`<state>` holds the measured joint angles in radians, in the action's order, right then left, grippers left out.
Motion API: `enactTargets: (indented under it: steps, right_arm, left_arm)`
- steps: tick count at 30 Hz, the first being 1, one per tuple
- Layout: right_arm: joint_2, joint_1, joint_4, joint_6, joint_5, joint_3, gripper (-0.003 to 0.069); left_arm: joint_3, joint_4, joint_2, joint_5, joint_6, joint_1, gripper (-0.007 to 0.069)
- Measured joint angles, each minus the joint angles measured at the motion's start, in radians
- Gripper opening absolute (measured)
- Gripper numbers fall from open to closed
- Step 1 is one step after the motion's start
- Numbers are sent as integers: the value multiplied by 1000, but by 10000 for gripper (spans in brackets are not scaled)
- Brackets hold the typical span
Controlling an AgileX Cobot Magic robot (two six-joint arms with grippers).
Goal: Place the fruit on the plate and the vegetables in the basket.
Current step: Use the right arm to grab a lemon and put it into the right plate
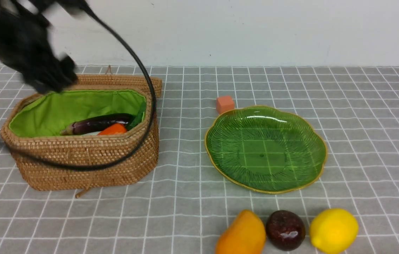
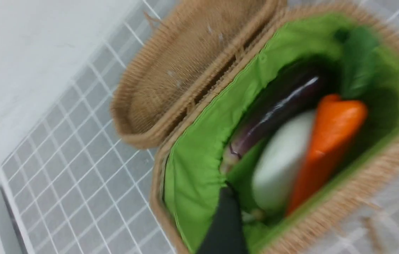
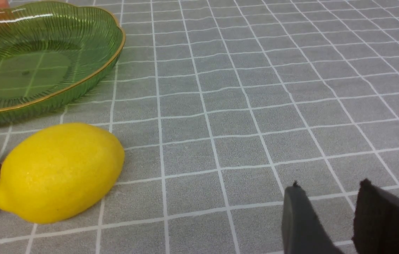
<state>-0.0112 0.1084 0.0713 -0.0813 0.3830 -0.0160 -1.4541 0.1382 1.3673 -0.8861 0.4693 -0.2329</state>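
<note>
The woven basket [image 1: 79,151] with green lining holds the vegetables: a purple eggplant [image 1: 97,123], an orange carrot [image 1: 113,129] and a white radish [image 2: 284,162]. My left gripper [image 1: 48,77], blurred, hovers over the basket's back left corner. In the left wrist view its fingers [image 2: 226,222] stand wide apart and hold nothing, so the left gripper [image 2: 322,190] is open. The green plate [image 1: 266,148] has nothing on it. The fruit lies in front of it: mango [image 1: 241,234], maroon fruit [image 1: 285,230], lemon [image 1: 333,230]. My right gripper [image 3: 330,187] is open over bare cloth, to the right of the lemon [image 3: 58,173].
The basket's lid [image 1: 115,80] lies open behind it. A black cable [image 1: 143,77] from the left arm drapes across the basket's front. A small orange cube [image 1: 225,104] sits at the plate's far edge. A grey checked cloth covers the table.
</note>
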Motion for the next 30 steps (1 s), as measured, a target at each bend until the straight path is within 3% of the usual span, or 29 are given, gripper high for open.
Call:
enactTargets:
  steps: [1,2,6,10,14,15,23,30]
  right_arm:
    - [0,0,0,0,0,0,241]
    - [0,0,0,0,0,0,241]
    - [0,0,0,0,0,0,241]
    - [0,0,0,0,0,0,241]
    - [0,0,0,0,0,0,241]
    - [0,0,0,0,0,0,241]
    - [0,0,0,0,0,0,241]
    - [0,0,0,0,0,0,241]
  left_arm:
    - [-1,-40,-110,-70,-61,0,512]
    - [-2,-40,-122,-70,-70,0,512]
    - [6,-46,-364,-311,-251,0,233]
    - [120,-52,-560,-349,-383,2,0]
    - [294,-71,-765,-336,-528,2,-13]
    - [422,-79,-887,-297,-592,2,-13]
    - [925,-105,-1238,44,-669,2,-13]
    - [1087,-171,-1266,189,-748,2,-13]
